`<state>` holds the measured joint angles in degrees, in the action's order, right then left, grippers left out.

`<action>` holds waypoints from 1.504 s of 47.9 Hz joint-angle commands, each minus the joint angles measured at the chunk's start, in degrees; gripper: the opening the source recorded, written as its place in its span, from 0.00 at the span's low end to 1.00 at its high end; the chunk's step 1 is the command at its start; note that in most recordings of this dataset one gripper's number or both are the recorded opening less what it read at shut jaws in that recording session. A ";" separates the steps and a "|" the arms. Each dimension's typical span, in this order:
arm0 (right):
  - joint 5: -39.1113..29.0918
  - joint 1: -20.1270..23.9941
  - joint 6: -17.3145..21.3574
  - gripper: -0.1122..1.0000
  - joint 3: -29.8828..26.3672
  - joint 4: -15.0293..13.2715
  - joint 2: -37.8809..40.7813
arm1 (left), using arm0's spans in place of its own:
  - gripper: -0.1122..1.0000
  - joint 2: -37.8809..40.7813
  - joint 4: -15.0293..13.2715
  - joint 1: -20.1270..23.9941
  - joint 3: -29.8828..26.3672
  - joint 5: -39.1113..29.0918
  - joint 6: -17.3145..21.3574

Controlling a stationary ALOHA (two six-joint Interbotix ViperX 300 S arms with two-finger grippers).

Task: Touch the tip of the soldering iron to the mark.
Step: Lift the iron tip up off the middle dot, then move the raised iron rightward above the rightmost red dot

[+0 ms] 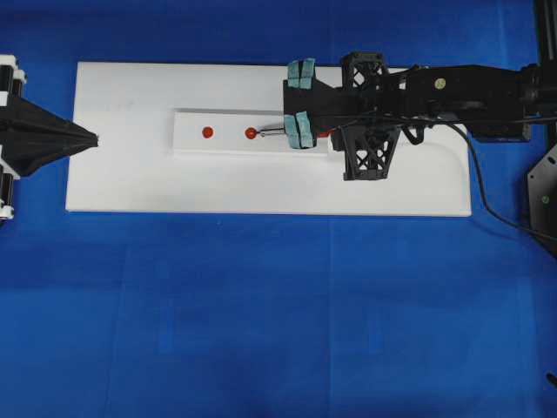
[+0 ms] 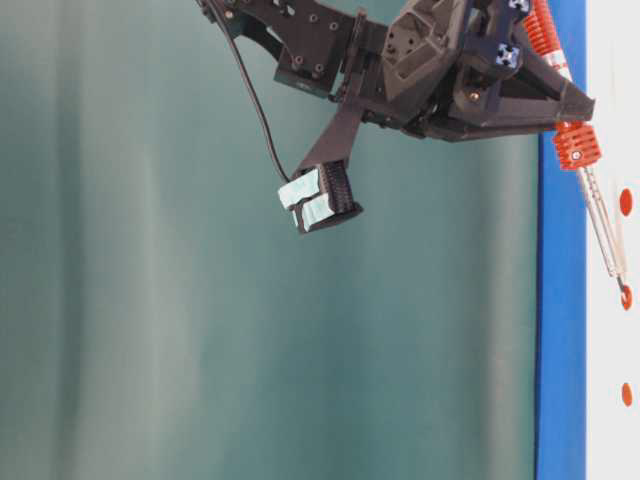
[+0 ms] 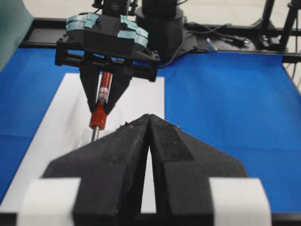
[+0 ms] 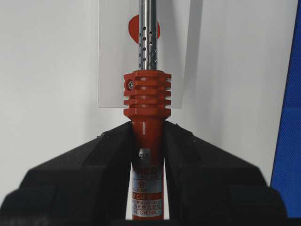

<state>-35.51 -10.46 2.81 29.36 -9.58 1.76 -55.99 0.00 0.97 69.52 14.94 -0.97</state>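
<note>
White board [image 1: 130, 187] on blue cloth [image 1: 261, 313] surrounds the block [image 1: 187, 139].

A blue tabletop [image 1: 261, 313] is seen, on which a large white board [image 1: 122, 183] is laid flat. On that board, near its middle, a white rectangular block [image 1: 187, 139] is set. Two outer red dots are printed on the block; one [image 1: 207, 132] is seen clearly, the other is possibly the dot [image 4: 134, 28] half hidden.
</note>
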 commanded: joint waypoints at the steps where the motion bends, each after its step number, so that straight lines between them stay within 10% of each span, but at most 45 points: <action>1: 0.35 0.00 0.00 0.16 -0.53 0.00 -0.70 | 0.10 0.26 0.09 0.18 -0.70 0.62 -0.09; 72: -16.52 -0.09 -0.62 0.16 -12.48 -1.41 -11.78 | 0.10 0.18 0.09 0.18 -0.70 0.70 -1.23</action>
<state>-51.94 -10.46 2.29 18.28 -10.72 -8.79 -55.99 0.00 0.97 69.52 15.03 -2.20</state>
